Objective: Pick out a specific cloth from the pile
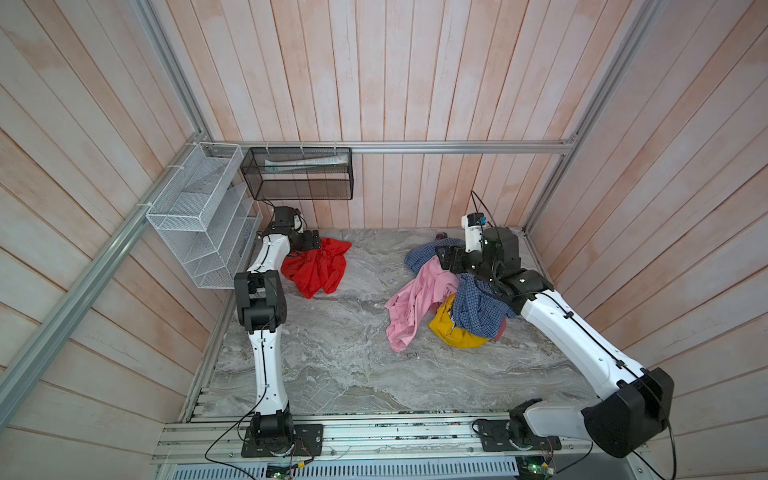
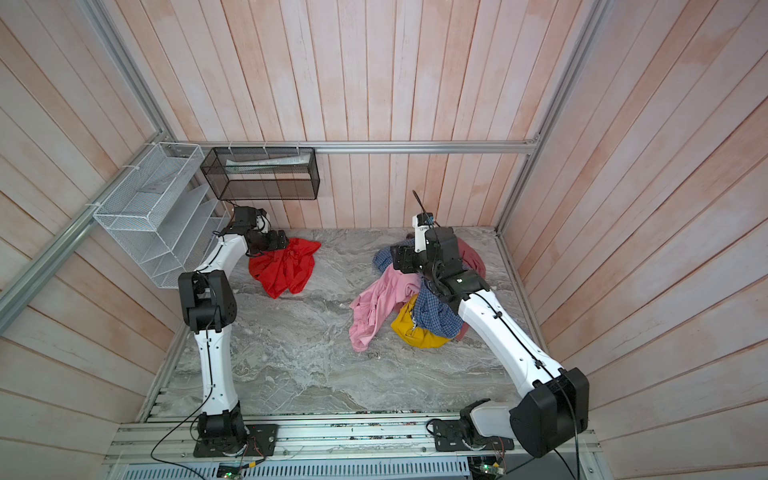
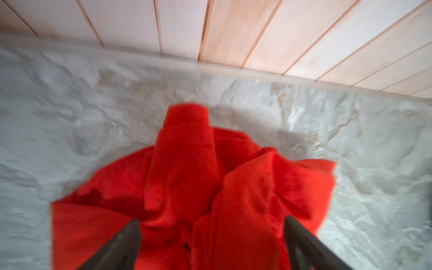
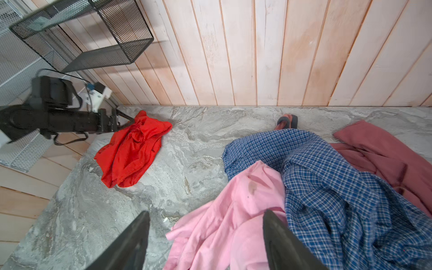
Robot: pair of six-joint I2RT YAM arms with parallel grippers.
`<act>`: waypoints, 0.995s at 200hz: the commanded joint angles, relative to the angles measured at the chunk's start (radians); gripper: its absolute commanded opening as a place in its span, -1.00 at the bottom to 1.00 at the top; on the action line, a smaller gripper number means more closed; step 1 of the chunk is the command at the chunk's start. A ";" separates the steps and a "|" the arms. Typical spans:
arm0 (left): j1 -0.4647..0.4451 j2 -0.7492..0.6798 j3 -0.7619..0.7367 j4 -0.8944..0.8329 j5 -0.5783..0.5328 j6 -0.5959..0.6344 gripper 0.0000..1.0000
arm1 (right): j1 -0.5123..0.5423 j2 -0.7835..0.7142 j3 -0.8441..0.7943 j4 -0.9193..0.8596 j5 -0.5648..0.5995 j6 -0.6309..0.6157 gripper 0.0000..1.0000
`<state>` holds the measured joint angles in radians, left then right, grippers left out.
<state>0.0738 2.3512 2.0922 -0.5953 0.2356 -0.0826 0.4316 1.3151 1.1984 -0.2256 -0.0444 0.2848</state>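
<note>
The cloth (image 1: 318, 268) (image 2: 286, 266) (image 4: 133, 149) is bright red and lies crumpled by itself on the marble table at the far left, apart from the pile. My left gripper (image 1: 309, 241) (image 3: 211, 222) hovers at its back edge, open, with the red fabric (image 3: 187, 175) below the spread fingers and not pinched. The pile (image 1: 449, 299) lies at the right: a blue checked shirt (image 4: 327, 187), a light pink top (image 4: 233, 210), a mustard piece (image 1: 451, 332) and a dusty rose cloth (image 4: 385, 159). My right gripper (image 1: 442, 255) (image 4: 207, 214) hangs open over the pink top's edge, holding nothing.
A black mesh basket (image 1: 297, 174) hangs on the back wall above the left gripper. A white wire rack (image 1: 199, 216) is fixed to the left wall. A small grey and pink item (image 4: 287, 121) lies at the back wall behind the pile.
</note>
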 commanded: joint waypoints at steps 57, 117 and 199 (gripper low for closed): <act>0.006 -0.504 -0.464 0.299 -0.012 -0.049 1.00 | -0.080 -0.264 -0.324 0.272 0.125 -0.172 0.69; -0.001 -0.940 -1.049 0.538 -0.096 -0.138 1.00 | -0.221 -0.425 -0.673 0.549 0.137 -0.206 0.72; -0.058 -1.367 -1.619 0.697 -0.287 -0.234 1.00 | -0.407 -0.469 -1.054 0.956 0.184 -0.228 0.73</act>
<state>0.0292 1.0584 0.5671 0.0059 0.0246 -0.2752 0.0879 0.8585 0.2008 0.5449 0.1116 0.0654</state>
